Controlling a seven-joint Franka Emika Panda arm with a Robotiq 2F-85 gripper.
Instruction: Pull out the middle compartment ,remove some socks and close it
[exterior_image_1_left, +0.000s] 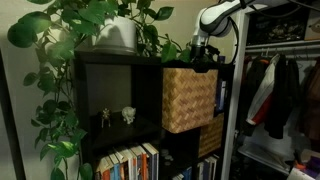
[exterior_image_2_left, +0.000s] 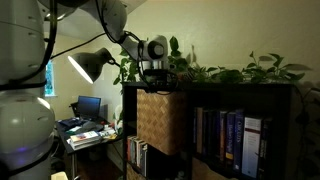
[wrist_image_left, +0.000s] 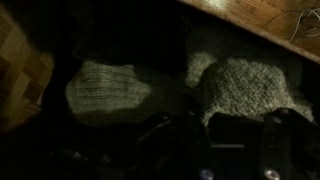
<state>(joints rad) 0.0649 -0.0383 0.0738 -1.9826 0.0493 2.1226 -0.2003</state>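
The middle compartment, a tan wicker basket (exterior_image_1_left: 188, 100) (exterior_image_2_left: 158, 120), sticks out forward from the black shelf unit (exterior_image_1_left: 110, 95) in both exterior views. My gripper (exterior_image_1_left: 203, 58) (exterior_image_2_left: 155, 82) reaches down into its open top. In the wrist view it is dark inside the basket. A pale grey sock (wrist_image_left: 245, 85) lies right against my shut gripper (wrist_image_left: 205, 125), its edge pinched at the fingertips. A second sock bundle (wrist_image_left: 105, 90) lies to the left, free. The woven basket wall (wrist_image_left: 20, 70) shows at the far left.
Leafy plants and a white pot (exterior_image_1_left: 115, 32) stand on top of the shelf, close behind the arm. Small figurines (exterior_image_1_left: 115, 116), books (exterior_image_1_left: 130, 162) and another tan wicker basket (exterior_image_1_left: 210, 138) fill other cells. Clothes hang on a rack (exterior_image_1_left: 275, 90). A lamp (exterior_image_2_left: 88, 65) and a desk (exterior_image_2_left: 85, 128) stand beyond.
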